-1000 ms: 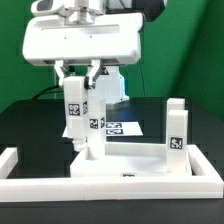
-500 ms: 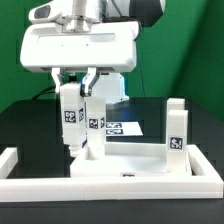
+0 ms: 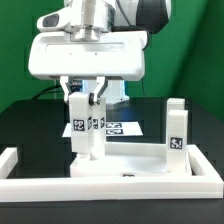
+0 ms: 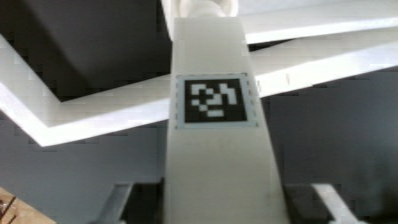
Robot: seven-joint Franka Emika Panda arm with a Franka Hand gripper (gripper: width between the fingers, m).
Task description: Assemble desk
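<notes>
In the exterior view my gripper (image 3: 86,97) is shut on a white tagged desk leg (image 3: 80,132), held upright. Its lower end sits at the near corner of the desk top panel (image 3: 130,163) on the exterior view's left; whether it touches I cannot tell. A second leg (image 3: 97,125) stands just behind it on the panel. A third leg (image 3: 176,130) stands upright at the panel's corner on the exterior view's right. In the wrist view the held leg (image 4: 217,110) runs between my fingers (image 4: 125,200), with the panel's rim (image 4: 107,105) beyond it.
Long low white border bars run along the front (image 3: 100,187) and the exterior view's left (image 3: 10,160) of the black table. The marker board (image 3: 122,128) lies flat behind the panel. A green backdrop closes the back.
My gripper has carried the held leg toward the exterior view's right and a little lower, closer to the leg standing behind it. The other parts have not moved.
</notes>
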